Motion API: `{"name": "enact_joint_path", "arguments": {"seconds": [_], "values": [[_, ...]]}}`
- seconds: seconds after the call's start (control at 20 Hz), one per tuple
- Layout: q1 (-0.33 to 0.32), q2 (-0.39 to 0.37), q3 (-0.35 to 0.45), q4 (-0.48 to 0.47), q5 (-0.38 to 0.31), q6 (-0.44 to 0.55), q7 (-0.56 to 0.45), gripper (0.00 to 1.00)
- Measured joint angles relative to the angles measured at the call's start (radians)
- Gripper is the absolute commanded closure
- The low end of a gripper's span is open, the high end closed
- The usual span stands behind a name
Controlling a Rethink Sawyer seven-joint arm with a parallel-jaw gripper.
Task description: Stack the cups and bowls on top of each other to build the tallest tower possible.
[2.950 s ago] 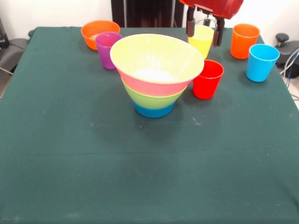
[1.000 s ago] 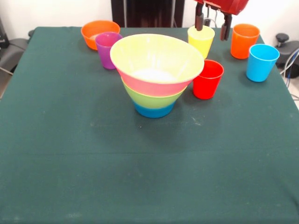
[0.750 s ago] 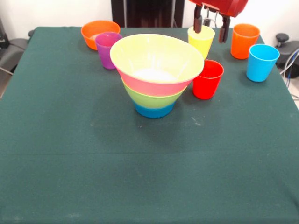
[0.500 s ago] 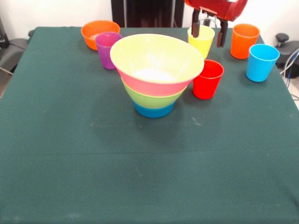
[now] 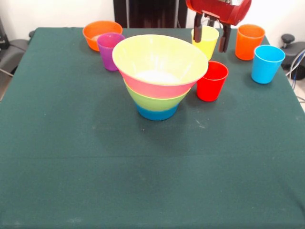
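Note:
The tower [image 5: 159,76] stands mid-table: a blue bowl at the base, then green, then pink, with a wide yellowish bowl on top. My gripper [image 5: 209,46] hangs at the far right, open, with one finger on each side of the yellow cup [image 5: 206,44]. The cup stands upright on the cloth. A red cup [image 5: 212,81] stands just in front of it, beside the tower. Further right are an orange cup [image 5: 249,42] and a light blue cup [image 5: 267,64]. At the far left, a purple cup [image 5: 109,50] stands in front of a small orange bowl [image 5: 98,31].
The dark green tablecloth [image 5: 143,181] covers the whole table. The tower's wide rim comes close to the yellow and red cups. Office chair parts show past the table's left and right edges.
The gripper rose from around the yellow cup, then over the last second came back down and slightly left, so its fingers straddle the cup again. The cups and bowls have not moved.

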Motion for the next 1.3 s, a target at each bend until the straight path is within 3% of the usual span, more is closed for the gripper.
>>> {"name": "enact_joint_path", "arguments": {"seconds": [1.3], "values": [[0.004, -0.012, 0.0, 0.037, 0.02, -0.003, 0.0, 0.0]]}}
